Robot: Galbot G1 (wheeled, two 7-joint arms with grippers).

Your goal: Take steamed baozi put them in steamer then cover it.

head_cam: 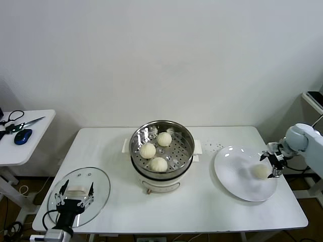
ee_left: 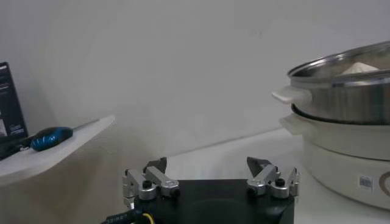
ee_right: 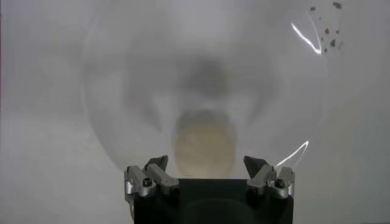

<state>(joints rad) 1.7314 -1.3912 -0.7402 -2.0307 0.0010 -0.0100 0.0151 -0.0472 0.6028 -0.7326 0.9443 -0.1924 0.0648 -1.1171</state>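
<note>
Hovering just beside the last baozi (head_cam: 260,171) on the white plate (head_cam: 237,176) at the table's right end: the right gripper (head_cam: 273,162), jaws spread wide and empty, the bun sitting between and just ahead of the fingertips in the right wrist view (ee_right: 204,143). Resting already in the steamer (head_cam: 162,132) at mid-table: three more baozi (head_cam: 159,164), spaced over the perforated floor. Lying flat on the table's front left corner, handle up: the glass cover (head_cam: 98,189), with the left gripper (head_cam: 74,200) waiting over it, likewise released and holding nothing.

Judging the bun soft, light and easily dented, probably a little tacky-skinned; best pinching low across the widest part of the dome with gentle pressure, not crushing. Being round and domed, having no real long axis, flat base down, crown pointing up, so any approach angle serving equally. Judging the cover stiffer, heavier, breakable and slick on the glass; taking it by the white handle (head_cam: 75,191) at centre.
</note>
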